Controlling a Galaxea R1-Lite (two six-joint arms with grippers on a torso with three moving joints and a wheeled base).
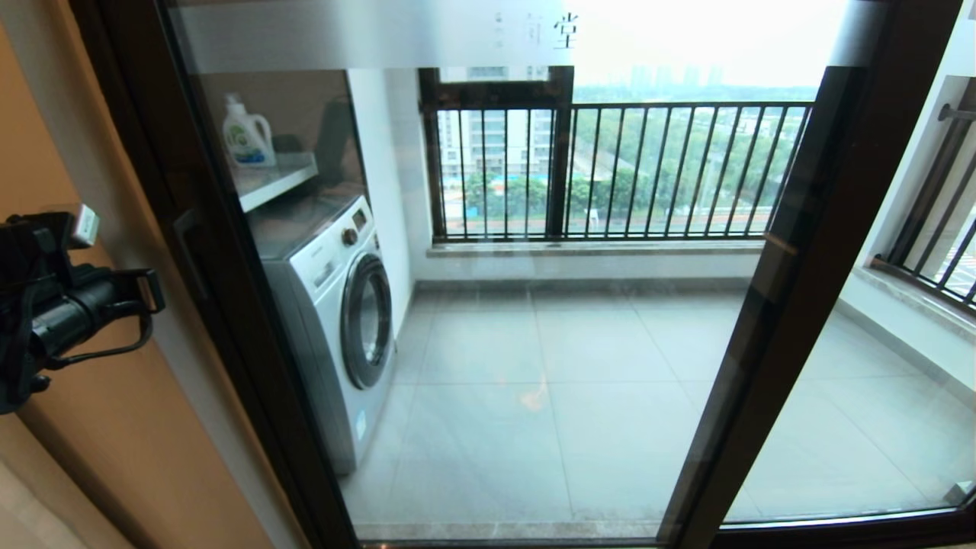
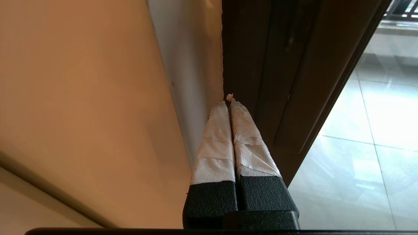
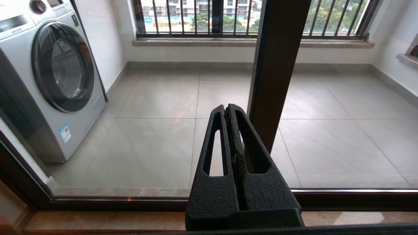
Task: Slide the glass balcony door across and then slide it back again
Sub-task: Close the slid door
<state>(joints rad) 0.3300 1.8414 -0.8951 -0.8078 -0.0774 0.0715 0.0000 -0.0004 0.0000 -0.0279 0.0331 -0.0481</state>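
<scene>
the glass balcony door (image 1: pixel 488 305) stands across the opening in front of the robot, its dark frame's left upright hard against the tan wall (image 1: pixel 114 427) and its frosted top strip with chinese characters running along the head view's upper edge. its dark bar handle (image 1: pixel 191 252) runs vertically on that left upright, parallel to the door's long axis. a second dark post (image 1: pixel 778 305) crosses the glass on the right, and which panel it belongs to cannot be told.

the left gripper (image 2: pixel 228 101) hovers beside the wall to the door's left, its taped fingers (image 2: pixel 215 143) pressed together and holding nothing, tips aimed at the seam where wall meets frame. the door lies to this gripper's right, and the handle looks near it though apart, so the left arm is judged the better placed to reach it.

the right gripper (image 3: pixel 227 112), seen only from its own wrist camera, is likewise closed on nothing and points at the glass low down, next to the right-hand post.

through the glass: a washing machine (image 1: pixel 335 320), a detergent bottle (image 1: pixel 248 133) on a shelf, grey floor tiles and the black railing (image 1: pixel 610 168). the door sits fully to the left, so any slide across would run rightward along the bottom track.
</scene>
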